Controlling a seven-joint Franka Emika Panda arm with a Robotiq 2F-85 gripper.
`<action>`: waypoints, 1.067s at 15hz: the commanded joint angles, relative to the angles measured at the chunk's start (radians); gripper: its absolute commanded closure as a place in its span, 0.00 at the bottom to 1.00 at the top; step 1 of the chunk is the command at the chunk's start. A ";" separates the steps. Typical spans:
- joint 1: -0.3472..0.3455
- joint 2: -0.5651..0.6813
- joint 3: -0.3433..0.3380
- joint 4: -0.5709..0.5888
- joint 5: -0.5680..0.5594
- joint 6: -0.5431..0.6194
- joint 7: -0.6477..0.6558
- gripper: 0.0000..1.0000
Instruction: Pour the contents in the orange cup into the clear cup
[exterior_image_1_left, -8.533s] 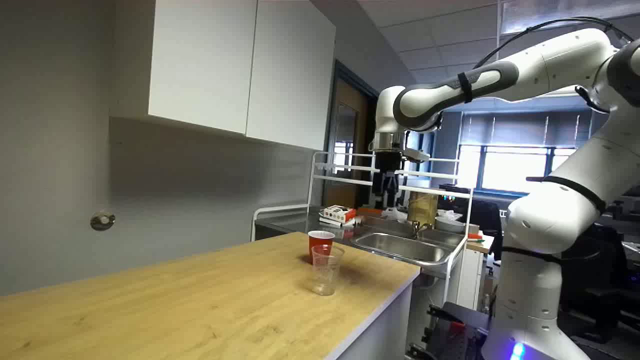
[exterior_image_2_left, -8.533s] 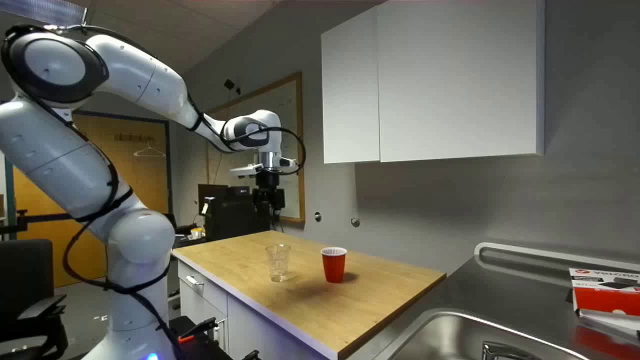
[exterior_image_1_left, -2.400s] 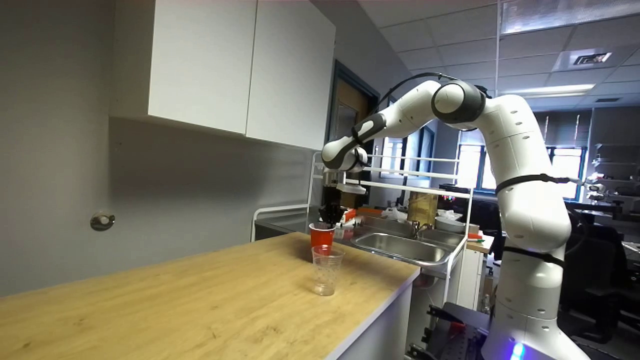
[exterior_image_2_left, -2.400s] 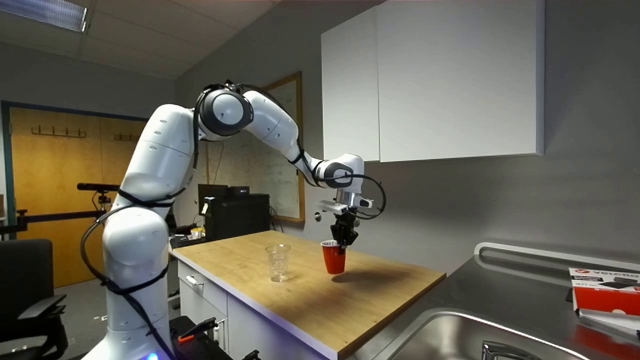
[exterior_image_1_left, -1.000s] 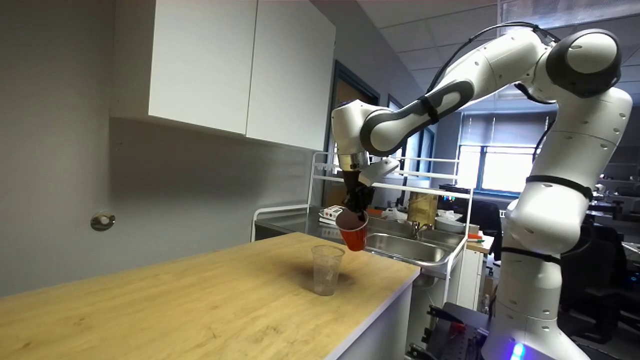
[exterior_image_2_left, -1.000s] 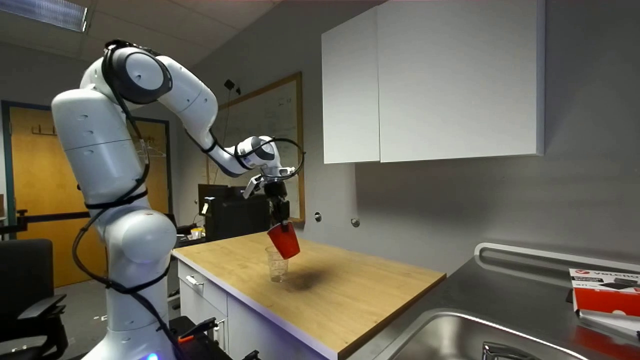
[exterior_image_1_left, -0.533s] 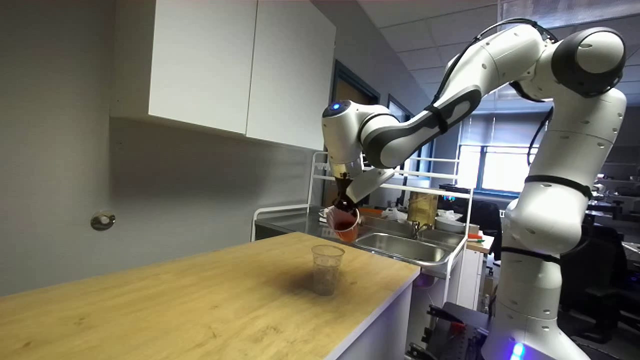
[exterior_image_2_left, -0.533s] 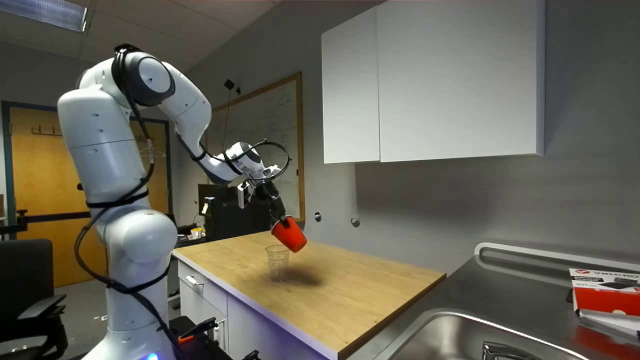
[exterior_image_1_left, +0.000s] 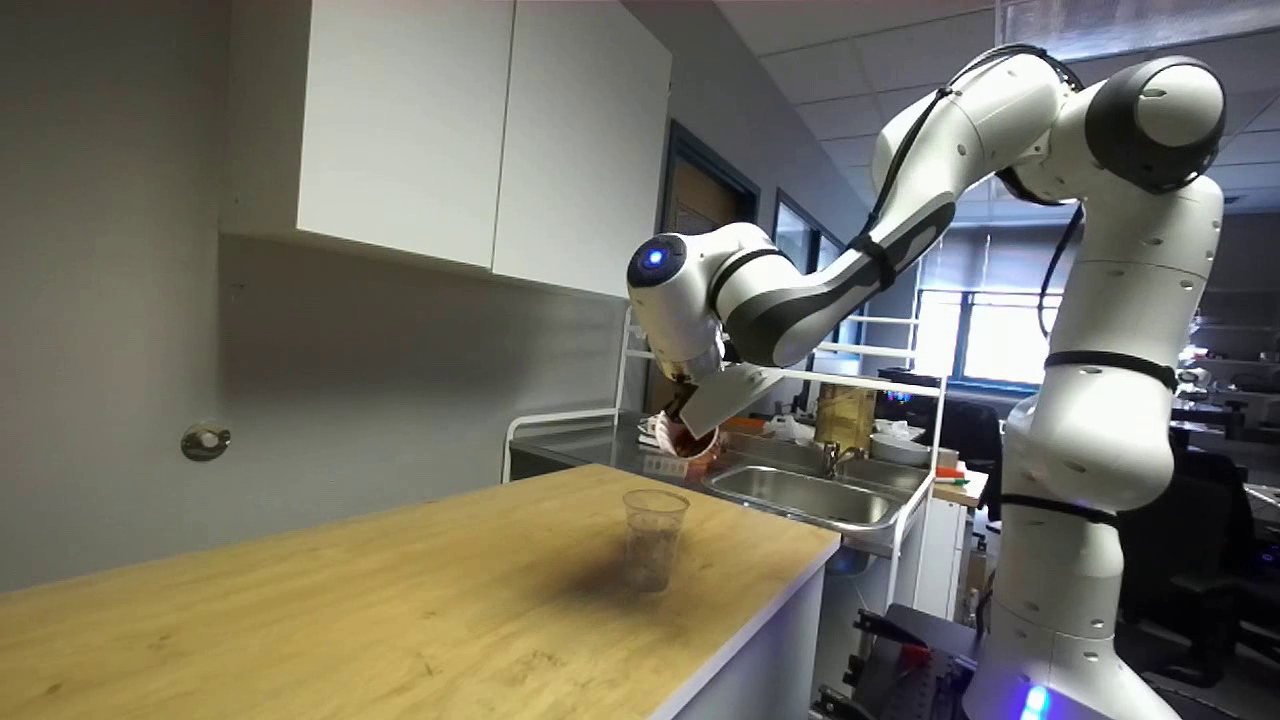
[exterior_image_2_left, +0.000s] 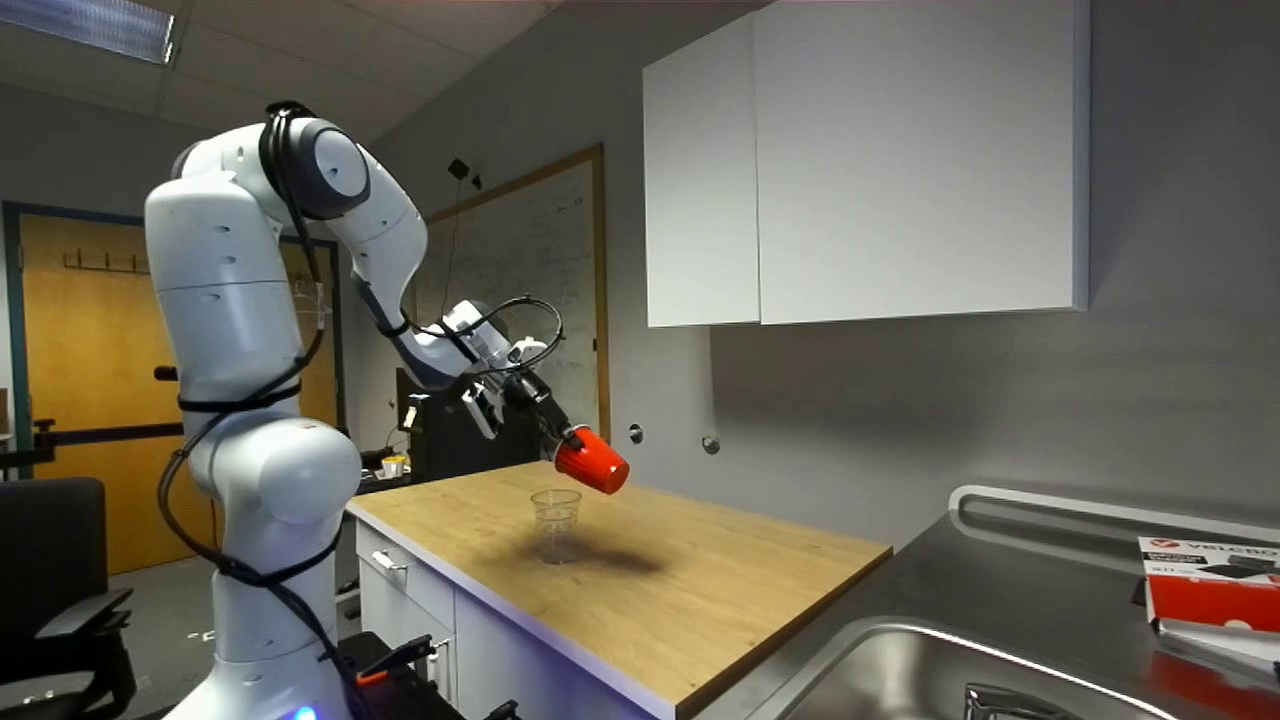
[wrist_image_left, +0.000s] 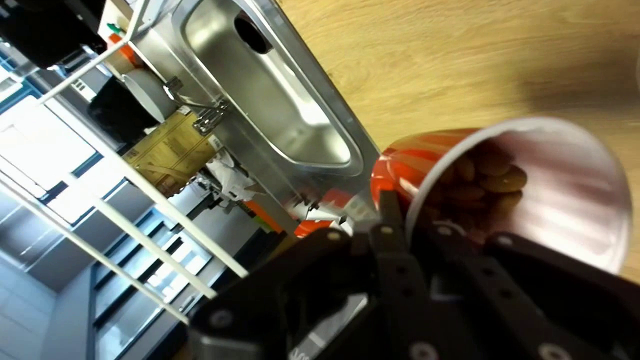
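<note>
My gripper (wrist_image_left: 414, 217) is shut on the orange cup (wrist_image_left: 415, 155), with the wall pinched between one finger outside and one inside. Several brown nut-like pieces (wrist_image_left: 502, 181) rest deep in the cup in the wrist view. In both exterior views the orange cup (exterior_image_2_left: 594, 462) hangs strongly tilted above the table, its base lower than its mouth. The clear cup (exterior_image_2_left: 557, 527) stands upright on the wood below and a little left of it in that view. In an exterior view the orange cup's mouth faces the camera, behind and above the clear cup (exterior_image_1_left: 654, 545).
The wooden table (exterior_image_2_left: 740, 590) ends at an edge beside a steel sink (exterior_image_1_left: 800, 492). A red and white box (exterior_image_2_left: 1210, 600) lies on the dark counter. A white rack (exterior_image_1_left: 870, 382) rises around the sink, and a white wall cabinet (exterior_image_2_left: 900, 160) hangs above.
The orange cup, standing on the table at first, was gripped by its wall, lifted and carried beside the clear cup. During the last second it tipped further over. The clear cup stayed put.
</note>
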 joint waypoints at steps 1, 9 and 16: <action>0.059 0.060 0.020 0.042 -0.069 -0.122 0.129 0.96; 0.191 0.202 0.057 0.113 -0.131 -0.328 0.262 0.96; 0.269 0.331 0.057 0.182 -0.240 -0.500 0.369 0.96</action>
